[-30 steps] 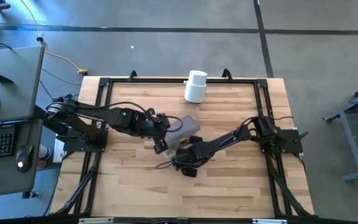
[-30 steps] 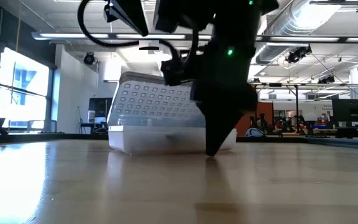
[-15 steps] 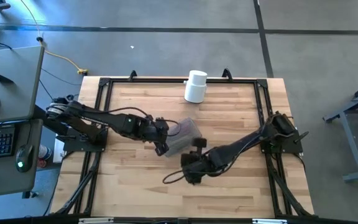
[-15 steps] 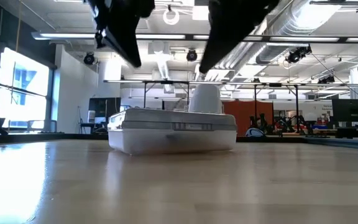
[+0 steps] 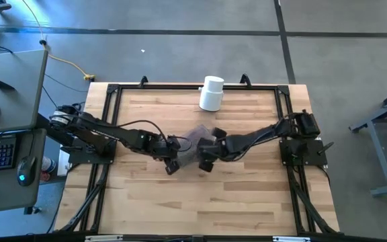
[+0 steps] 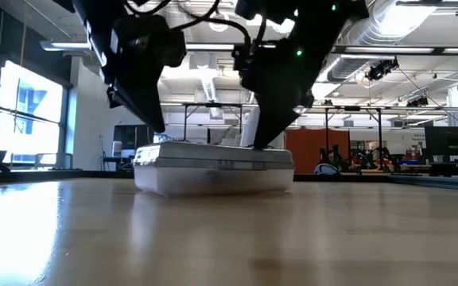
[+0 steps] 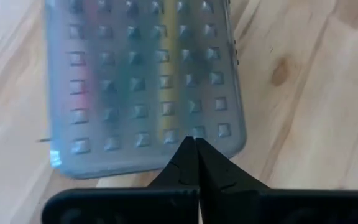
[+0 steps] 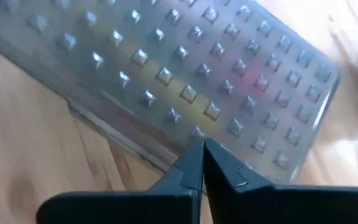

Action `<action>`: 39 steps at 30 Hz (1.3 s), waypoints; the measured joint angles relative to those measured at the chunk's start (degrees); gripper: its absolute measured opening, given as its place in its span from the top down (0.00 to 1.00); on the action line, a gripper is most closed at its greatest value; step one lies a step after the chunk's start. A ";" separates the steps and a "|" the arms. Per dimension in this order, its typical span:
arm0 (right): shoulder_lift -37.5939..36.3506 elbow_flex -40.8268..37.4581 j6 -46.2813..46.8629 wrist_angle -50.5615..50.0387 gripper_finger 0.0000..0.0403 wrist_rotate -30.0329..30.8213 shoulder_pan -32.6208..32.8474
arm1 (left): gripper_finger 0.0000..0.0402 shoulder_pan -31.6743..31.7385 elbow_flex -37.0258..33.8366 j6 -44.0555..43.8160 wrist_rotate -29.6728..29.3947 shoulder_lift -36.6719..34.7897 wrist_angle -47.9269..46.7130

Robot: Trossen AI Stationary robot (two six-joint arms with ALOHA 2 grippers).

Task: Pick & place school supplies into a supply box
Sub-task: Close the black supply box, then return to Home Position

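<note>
Left tool point(image 7: 195, 142) and right tool point(image 8: 202, 144), both with fingers pressed together, are just over the closed supply box point(image 5: 195, 143) mid-desk point(image 5: 247, 202), from opposite sides.

The right tool point(image 8: 202, 148), its dark fingers point(image 8: 219, 167) pressed together, has its tip over the edge of the box's point(image 8: 166, 87) closed, stud-textured grey lid point(image 8: 229, 68), blurred colours showing through, on the wooden worktop point(image 8: 36, 137).
</note>
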 joint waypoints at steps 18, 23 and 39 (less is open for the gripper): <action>-19.69 -6.69 -8.44 14.60 1.00 11.53 6.24 | 0.95 0.03 -2.83 -2.75 -0.16 -0.12 1.02; -25.39 -6.55 -12.33 9.11 1.00 17.93 9.74 | 0.90 0.03 1.43 1.78 3.03 -2.81 -3.64; -46.32 -23.01 -8.18 0.23 1.00 20.54 13.96 | 0.88 -11.77 6.55 -9.59 -25.39 -29.71 -35.33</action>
